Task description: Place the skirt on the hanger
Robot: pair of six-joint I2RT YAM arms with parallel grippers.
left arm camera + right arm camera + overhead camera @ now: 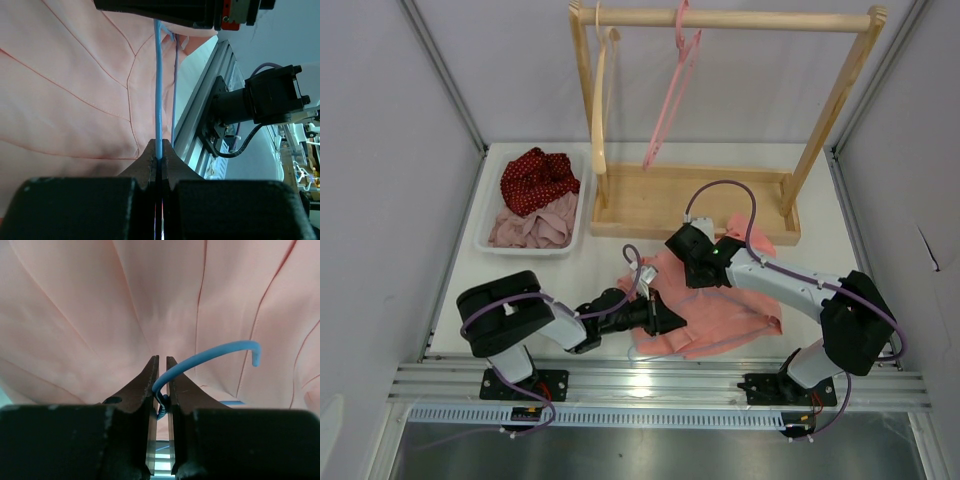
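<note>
**Entry: hanger and skirt, both arms engaged**

1. Left gripper [159, 157]: pressed together on a straight run of the hanger [158, 85]. The thin blue wire comes out between the tips and runs away beside the skirt's edge.
2. Right gripper [161, 390]: jaws drawn in narrow, pinching the twisted neck of the hanger. The hook [220, 352] arcs free beyond the tips, with pink cloth behind it.
3. Skirt [730, 315]: spread flat on the table [605, 265] between the two arms, near their bases, and under both wrists. I cannot tell whether any of the frame sits inside the waist or merely lies on top of the cloth.
4. Rack [720, 18]: at the far side, right beside the work.

**Step in hand, as I judge it:** I have the hanger secured at two points, neck and bar, but the skirt is not yet hung on it.

**Next move, as I judge it:** I would move both arms together so the thin wire neither twists nor slips. I would work the frame into the waist, or the cloth over the bar, without dragging the skirt into a bunch. Uneven pull between the two grips looks like the main risk.
</note>
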